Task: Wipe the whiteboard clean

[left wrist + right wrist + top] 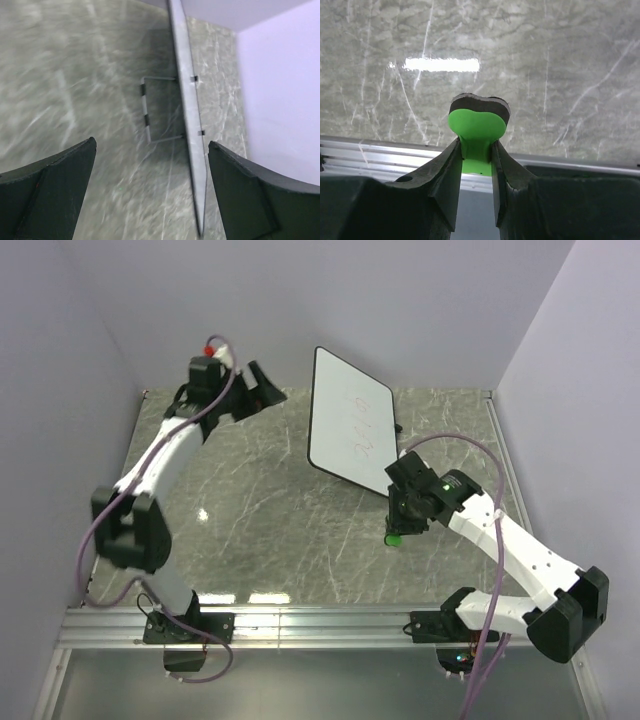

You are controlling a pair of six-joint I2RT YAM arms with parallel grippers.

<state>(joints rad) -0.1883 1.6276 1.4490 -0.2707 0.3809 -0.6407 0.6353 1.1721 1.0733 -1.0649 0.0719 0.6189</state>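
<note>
Pinching green eraser (479, 125) in right gripper (476, 145), wrist bent down at 3 o'clock of table (250, 510) | left gripper (262, 385) jaws spread, raised at 11 o'clock, facing whiteboard (350, 430) | whiteboard propped tilted at 1 o'clock, edge-on in left wrist view | pen marks unreadable; eraser base hidden between fingers (445, 170)

The whiteboard (348, 430) stands tilted up at 1 o'clock on the table (250, 510) and blocks the way there, with the left gripper (265, 388) just beside its 9 o'clock edge and the right gripper (398, 528), pinching the green eraser (393, 538), near its 5 o'clock corner, while the table from 6 to 10 o'clock has lots of room.
</note>
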